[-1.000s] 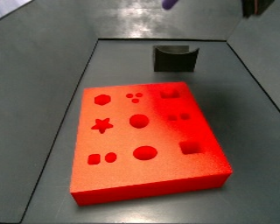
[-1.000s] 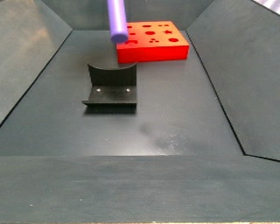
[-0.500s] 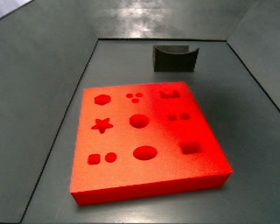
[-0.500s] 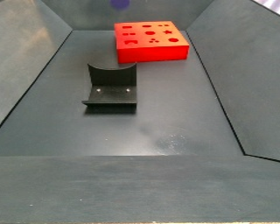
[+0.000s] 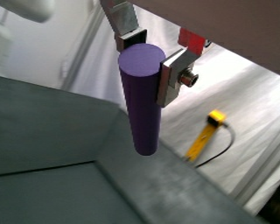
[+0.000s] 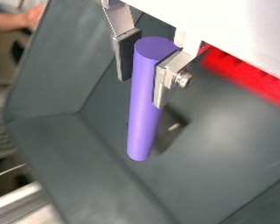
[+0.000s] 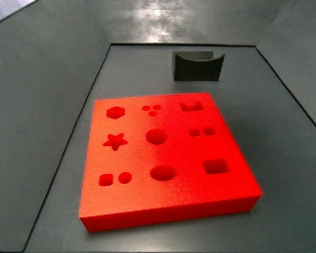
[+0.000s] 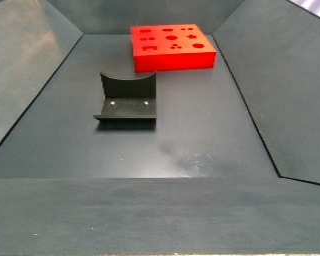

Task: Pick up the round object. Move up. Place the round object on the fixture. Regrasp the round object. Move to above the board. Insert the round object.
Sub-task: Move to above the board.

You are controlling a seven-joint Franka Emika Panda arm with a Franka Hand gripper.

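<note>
The gripper (image 5: 152, 54), out of both side views, was clamped on the round object's (image 5: 142, 101) upper end, hanging tilted; lowering squarely over the fixture (image 8: 127, 100), left of frame centre, seemed advisable to seat it.

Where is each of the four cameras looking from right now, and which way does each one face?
Wrist view: on the wrist, looking down the gripper, shut on the round object; cable beyond the wall.
Wrist view: same mount, fingers, fixture below, board beyond.
Side view: raised at the board's near end, facing the fixture; no arm.
Side view: opposite end, fixture before board; no arm.
Side views share both.
</note>
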